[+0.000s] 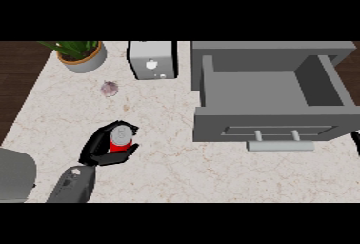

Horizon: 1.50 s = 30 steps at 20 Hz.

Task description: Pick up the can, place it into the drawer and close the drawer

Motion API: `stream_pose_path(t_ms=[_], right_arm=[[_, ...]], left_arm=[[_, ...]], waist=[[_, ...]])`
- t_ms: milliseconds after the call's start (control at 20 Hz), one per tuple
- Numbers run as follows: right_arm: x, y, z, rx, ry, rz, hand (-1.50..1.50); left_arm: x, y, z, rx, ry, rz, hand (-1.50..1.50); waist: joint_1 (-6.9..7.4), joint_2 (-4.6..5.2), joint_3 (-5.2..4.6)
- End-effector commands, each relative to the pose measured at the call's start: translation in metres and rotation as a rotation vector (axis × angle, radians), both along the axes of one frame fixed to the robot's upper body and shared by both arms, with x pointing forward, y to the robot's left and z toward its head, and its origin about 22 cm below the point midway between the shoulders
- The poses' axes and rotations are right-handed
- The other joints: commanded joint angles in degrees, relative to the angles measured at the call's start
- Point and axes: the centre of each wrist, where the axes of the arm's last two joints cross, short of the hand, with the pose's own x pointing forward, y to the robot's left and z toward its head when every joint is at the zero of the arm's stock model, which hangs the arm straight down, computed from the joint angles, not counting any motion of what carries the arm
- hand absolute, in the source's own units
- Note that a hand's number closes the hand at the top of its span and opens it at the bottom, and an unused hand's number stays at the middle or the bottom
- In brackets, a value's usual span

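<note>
The can [121, 140] is well to the left of the open drawer [271, 88], roughly level with the drawer's front panel, and it is outside the drawer, over the pale marbled tabletop [183, 162]. It stands upright: its silver lid faces up and the red body shows beneath it, so the long axis runs up and down, square to the tabletop rather than along it. The left hand [98, 150] is clasped round it, with black fingers curling round the far side and the thumb round the near side, and the grey forearm [70, 187] comes in from below and further left of the drawer. From here I cannot tell whether the can's base rests on the tabletop or is just off it. The drawer is pulled out, its grey tray bare, with its bar handle [280, 145] on the near face. Left of the drawer's back corner sits a grey box-like appliance [151, 59]; further left are a small pale purplish bulb [110, 88] and a potted plant [81, 55]. At the edge just right of the drawer's front, only a dark sliver of the right hand [357, 143] shows, and I cannot tell its state.
</note>
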Motion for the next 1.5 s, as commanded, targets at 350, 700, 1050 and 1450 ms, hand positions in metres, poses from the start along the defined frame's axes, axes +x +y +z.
stream_pose_path(t_ms=[350,700,1050,1450], right_arm=[[-0.011,0.005,-0.003,0.007,0.004,-0.005,-1.50],[-0.005,0.000,-0.006,0.028,-0.019,-0.023,-1.50],[-0.011,0.009,-0.009,0.013,-0.020,-0.012,-1.50],[-0.010,0.003,0.014,0.005,-0.025,-0.021,-1.50]], left_arm=[[-0.004,-0.022,0.028,-0.091,-0.004,0.018,1.50],[0.017,0.002,0.039,-0.124,-0.053,0.473,1.50],[0.025,-0.030,0.100,-0.113,-0.111,0.381,1.50],[0.047,-0.079,0.159,-0.073,-0.202,0.309,1.50]], waist=[[0.29,-0.09,0.00],[0.21,-0.03,0.01],[0.20,-0.12,0.02],[-0.13,-0.01,-0.02]])
